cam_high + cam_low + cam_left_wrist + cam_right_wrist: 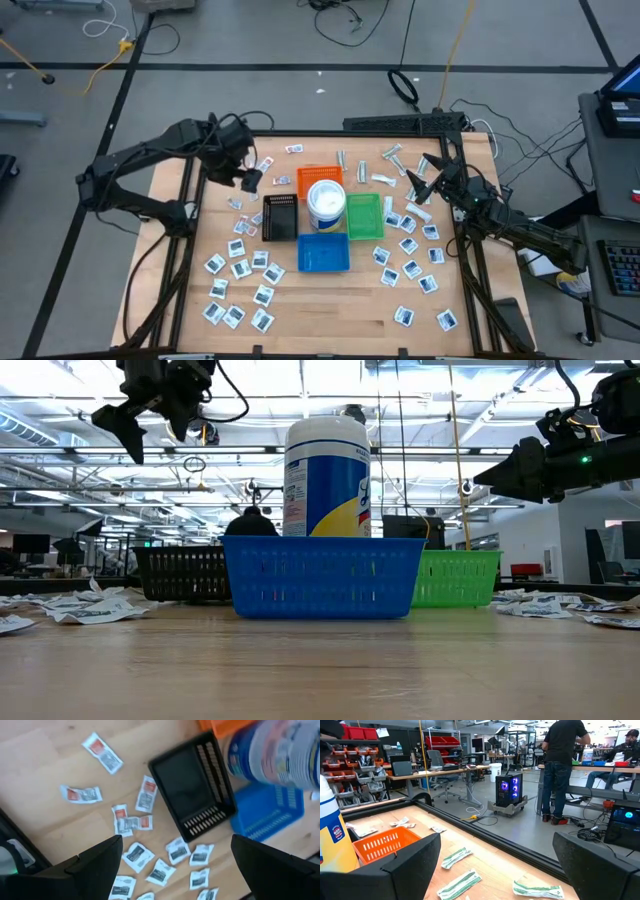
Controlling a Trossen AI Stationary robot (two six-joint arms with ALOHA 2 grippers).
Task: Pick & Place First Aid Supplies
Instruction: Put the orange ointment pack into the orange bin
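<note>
The first aid supplies lie flat and scattered on the wooden table: white square packets (240,265) at the near left and more packets (410,262) at the right, red-marked ones (146,794) beside the black tray (279,216), and pale wrapped strips (456,856) at the far side. My left gripper (243,175) hangs open high over the red-marked packets, fingers pointing down, with nothing between them; the left wrist view shows the packets (137,856) far below. My right gripper (422,178) stands open and level above the table's right side, holding nothing.
In the middle stand an orange tray (318,178), a green tray (363,216), a blue tray (324,252) and a white round tub (326,203) with a blue band. A black frame (400,124) borders the table. A person (562,765) stands in the room beyond.
</note>
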